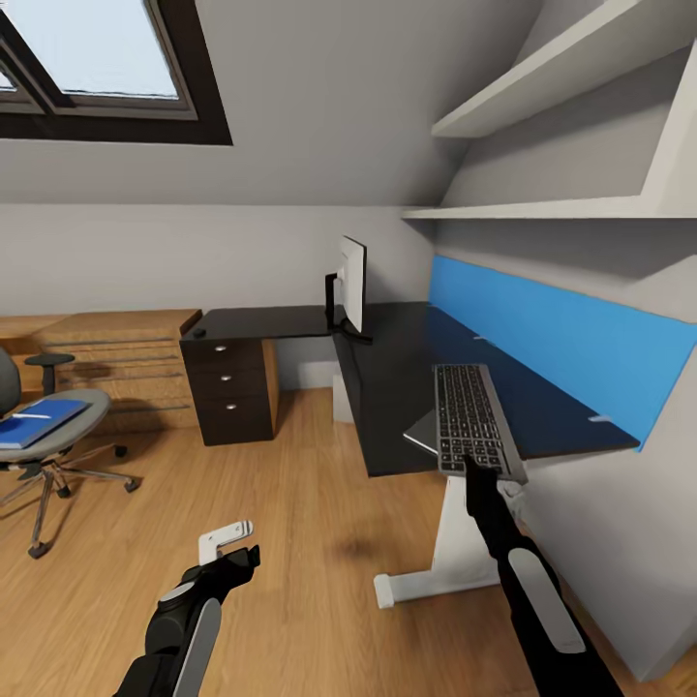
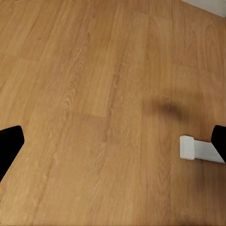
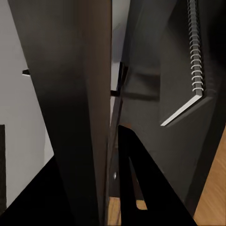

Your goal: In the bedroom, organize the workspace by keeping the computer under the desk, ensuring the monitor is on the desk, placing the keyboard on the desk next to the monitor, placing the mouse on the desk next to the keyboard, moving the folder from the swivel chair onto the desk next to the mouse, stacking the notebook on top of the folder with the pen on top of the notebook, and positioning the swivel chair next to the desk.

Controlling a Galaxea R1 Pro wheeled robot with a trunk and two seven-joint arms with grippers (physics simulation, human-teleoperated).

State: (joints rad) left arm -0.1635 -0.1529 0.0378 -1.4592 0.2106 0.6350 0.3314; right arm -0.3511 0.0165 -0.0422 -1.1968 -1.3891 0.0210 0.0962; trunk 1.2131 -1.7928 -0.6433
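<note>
The keyboard [image 1: 470, 416] is held lengthwise above the black desk [image 1: 387, 368], with its near end past the front edge. My right gripper [image 1: 481, 472] is shut on that near end. In the right wrist view the keyboard [image 3: 80, 94] is edge-on beside a dark finger [image 3: 134, 179]. A grey spiral notebook [image 1: 422, 433] [image 3: 188, 70] lies partly under the keyboard. The monitor [image 1: 352, 285] stands at the desk's corner. A small dark mouse [image 1: 198, 332] sits at the desk's far left end. The blue folder [image 1: 39, 422] rests on the swivel chair [image 1: 53, 455]. My left gripper [image 1: 230, 544] hangs open over the floor.
A dark drawer unit [image 1: 230, 389] stands under the desk's left wing. The desk's white leg and foot [image 1: 436, 571] [image 2: 200, 149] rest on the wooden floor [image 2: 94, 94]. A blue panel [image 1: 561, 339] and white shelves [image 1: 552, 208] line the right wall.
</note>
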